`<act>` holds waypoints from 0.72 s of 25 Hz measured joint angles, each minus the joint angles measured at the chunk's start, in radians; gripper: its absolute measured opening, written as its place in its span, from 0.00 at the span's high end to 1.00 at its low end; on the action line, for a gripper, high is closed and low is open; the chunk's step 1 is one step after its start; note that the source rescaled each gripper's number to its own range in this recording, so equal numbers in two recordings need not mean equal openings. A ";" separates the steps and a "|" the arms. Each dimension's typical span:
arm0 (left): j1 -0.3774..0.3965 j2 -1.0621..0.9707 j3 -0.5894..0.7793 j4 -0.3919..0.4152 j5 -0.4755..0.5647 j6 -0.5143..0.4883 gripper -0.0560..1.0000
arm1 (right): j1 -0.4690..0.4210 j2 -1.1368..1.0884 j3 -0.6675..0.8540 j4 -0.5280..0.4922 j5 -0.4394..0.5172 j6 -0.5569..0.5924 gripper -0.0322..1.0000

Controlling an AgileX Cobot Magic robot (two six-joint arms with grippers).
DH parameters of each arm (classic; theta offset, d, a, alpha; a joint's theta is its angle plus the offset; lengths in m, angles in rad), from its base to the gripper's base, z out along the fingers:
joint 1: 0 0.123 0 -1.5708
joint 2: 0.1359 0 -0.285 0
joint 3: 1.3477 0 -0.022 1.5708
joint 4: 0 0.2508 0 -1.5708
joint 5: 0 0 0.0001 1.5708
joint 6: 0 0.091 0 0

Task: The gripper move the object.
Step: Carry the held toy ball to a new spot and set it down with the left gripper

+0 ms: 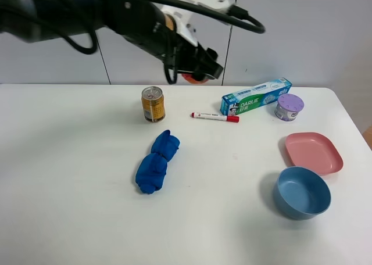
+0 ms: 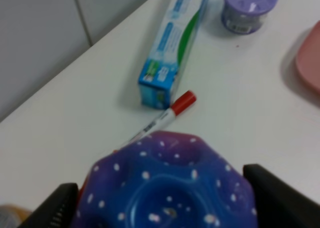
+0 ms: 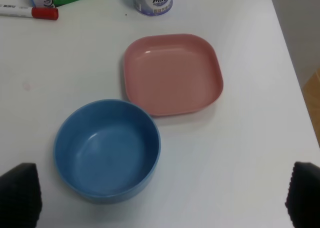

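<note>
**Left gripper holds ball above back of table**

Left gripper (image 1: 199, 71) is up in the air over the rear edge of the table (image 1: 70, 178), jaws closed on a dimpled ball (image 2: 165, 185), purple-blue with white dots. In the exterior view only a reddish patch of the ball shows under the fingers. The ball touches nothing on the table.

Below and just ahead of the ball: a red-capped marker (image 1: 215, 117) lying flat, its cap end just beside a toothpaste box (image 1: 256, 96). A small purple tub (image 1: 289, 107) stands near the box's far end. A drink can (image 1: 153, 104) stands upright to the left of the marker, apart from it. A crumpled blue cloth (image 1: 157, 161) lies nearer the middle of the table.

On the right side, a pink plate (image 3: 172, 73) and a blue bowl (image 3: 107, 148) sit just beside each other; contact cannot be told.

Right gripper (image 3: 162, 194) hangs above the bowl and plate, fingers (image 3: 20, 193) wide apart, nothing between them. It is out of the exterior view.
</note>
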 joint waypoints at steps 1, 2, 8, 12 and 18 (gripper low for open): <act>-0.020 0.040 -0.045 -0.005 0.006 0.001 0.91 | 0.000 0.000 0.000 0.000 0.000 0.000 0.00; -0.037 0.071 -0.078 -0.013 0.012 0.001 0.91 | 0.000 0.000 0.000 0.000 0.000 0.000 0.00; -0.090 0.255 -0.175 -0.055 0.022 0.090 0.91 | 0.000 0.000 0.000 0.000 0.000 0.000 0.00; -0.090 0.360 -0.175 -0.084 0.015 0.138 0.91 | 0.000 0.000 0.000 -0.001 0.000 0.000 0.00; -0.090 0.453 -0.175 -0.126 -0.046 0.147 0.91 | 0.000 0.000 0.000 -0.001 0.000 0.000 0.00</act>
